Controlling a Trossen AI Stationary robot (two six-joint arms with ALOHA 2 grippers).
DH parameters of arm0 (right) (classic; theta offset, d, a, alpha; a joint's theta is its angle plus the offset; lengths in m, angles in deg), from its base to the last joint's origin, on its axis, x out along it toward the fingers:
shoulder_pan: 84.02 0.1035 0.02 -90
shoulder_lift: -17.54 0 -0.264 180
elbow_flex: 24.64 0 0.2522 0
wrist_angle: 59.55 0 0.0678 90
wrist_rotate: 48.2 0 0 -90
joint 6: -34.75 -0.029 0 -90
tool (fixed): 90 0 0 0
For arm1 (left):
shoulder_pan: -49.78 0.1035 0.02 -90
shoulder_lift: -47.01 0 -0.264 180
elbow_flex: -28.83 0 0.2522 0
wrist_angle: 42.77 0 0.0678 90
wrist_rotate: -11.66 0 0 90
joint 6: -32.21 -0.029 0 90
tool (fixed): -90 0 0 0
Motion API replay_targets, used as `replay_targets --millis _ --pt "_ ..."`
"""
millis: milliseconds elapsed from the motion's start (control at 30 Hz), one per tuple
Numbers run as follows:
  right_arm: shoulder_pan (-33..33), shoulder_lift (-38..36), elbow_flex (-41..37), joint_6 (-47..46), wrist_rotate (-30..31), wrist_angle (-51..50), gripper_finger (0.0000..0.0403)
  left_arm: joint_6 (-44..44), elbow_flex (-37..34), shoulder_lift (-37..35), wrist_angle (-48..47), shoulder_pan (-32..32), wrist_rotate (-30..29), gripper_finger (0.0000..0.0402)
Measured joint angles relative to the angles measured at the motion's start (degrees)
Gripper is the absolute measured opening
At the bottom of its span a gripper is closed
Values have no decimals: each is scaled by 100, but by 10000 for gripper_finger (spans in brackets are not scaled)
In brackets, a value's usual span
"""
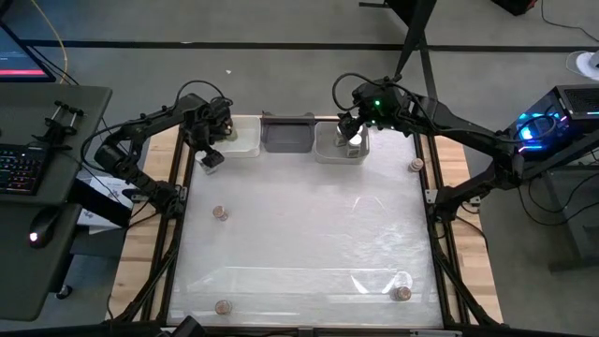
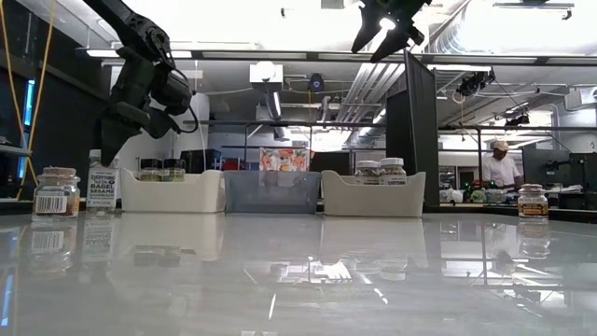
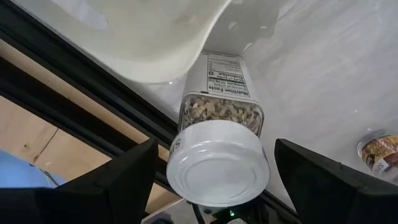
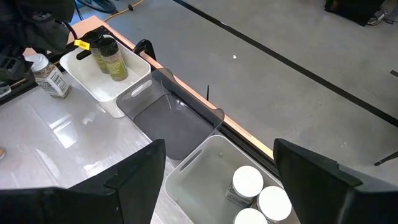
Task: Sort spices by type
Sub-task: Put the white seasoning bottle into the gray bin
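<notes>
I've got the left gripper (image 3: 211, 186) hovering over a white-capped jar (image 3: 219, 155) beside the left white bin (image 1: 241, 142), jaws wide. I'd come straight down, centred on that smooth round cap (slippery plastic, I'd guess). Right gripper (image 4: 214, 177) – jaws wide, empty – sits above the right white bin (image 4: 205, 163) holding white-capped jars (image 4: 261, 196).

On the white-capped jar (image 3: 219, 134) in the left wrist view, a panel headed "Nutrition Facts", finer print too small to read. In the low view, at 9 o'clock, "BAGEL" legible on a tall jar's label (image 2: 102, 189), other lines unclear; beside it a barcode on a short jar (image 2: 55, 192), digits unreadable.
</notes>
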Motion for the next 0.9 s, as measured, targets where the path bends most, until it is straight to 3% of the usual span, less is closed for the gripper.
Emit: replay_targets --millis 600,900 --pt "0 -2 0 17 2 0 293 24 -4 0 111 -7 0 308" --pt "0 -1 1 17 2 0 293 43 -475 0 233 -8 23 271"
